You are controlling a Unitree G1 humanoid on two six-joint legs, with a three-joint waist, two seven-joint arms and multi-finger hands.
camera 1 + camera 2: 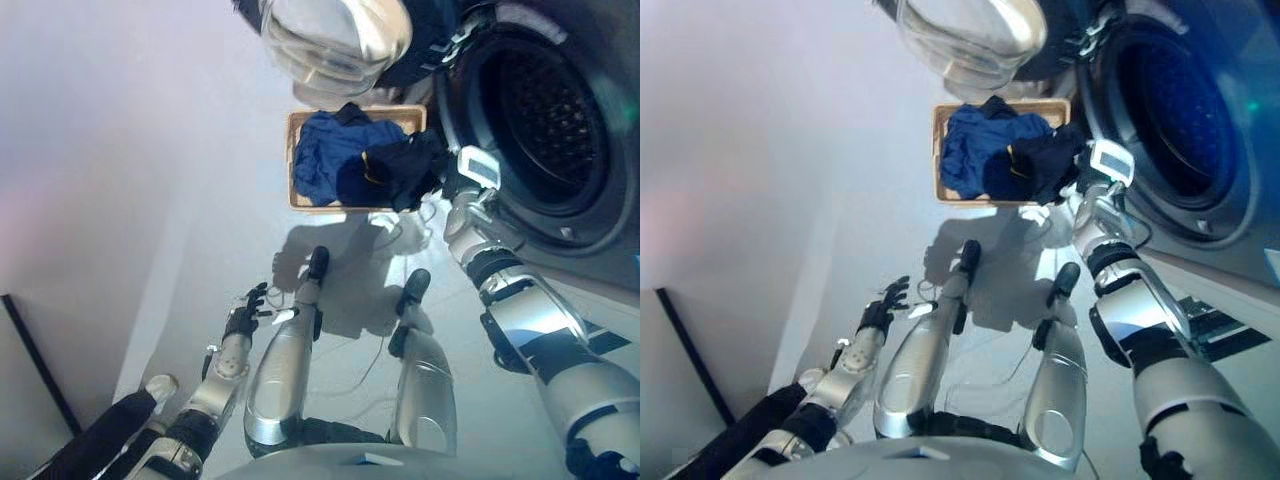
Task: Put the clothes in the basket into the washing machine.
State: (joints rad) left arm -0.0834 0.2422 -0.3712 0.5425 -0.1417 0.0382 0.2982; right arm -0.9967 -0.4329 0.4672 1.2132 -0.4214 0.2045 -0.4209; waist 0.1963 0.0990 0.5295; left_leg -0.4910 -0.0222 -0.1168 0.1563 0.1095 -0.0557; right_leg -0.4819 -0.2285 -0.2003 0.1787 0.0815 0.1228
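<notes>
A tan basket (292, 160) stands on the floor ahead, with blue clothes (325, 150) in it. A dark garment (400, 168) with a yellow trim hangs over the basket's right rim, towards the washing machine's open drum (545, 120) on the right. My right hand (447, 180) reaches in from the right and is open at this dark garment, mostly hidden in the cloth. My left hand (245, 312) hangs low at the lower left with relaxed fingers, holding nothing.
The washing machine's round glass door (335, 35) stands open above the basket's far side. A pale wall (120, 150) runs along the left. A dark strip (35, 360) lies on the floor at the lower left.
</notes>
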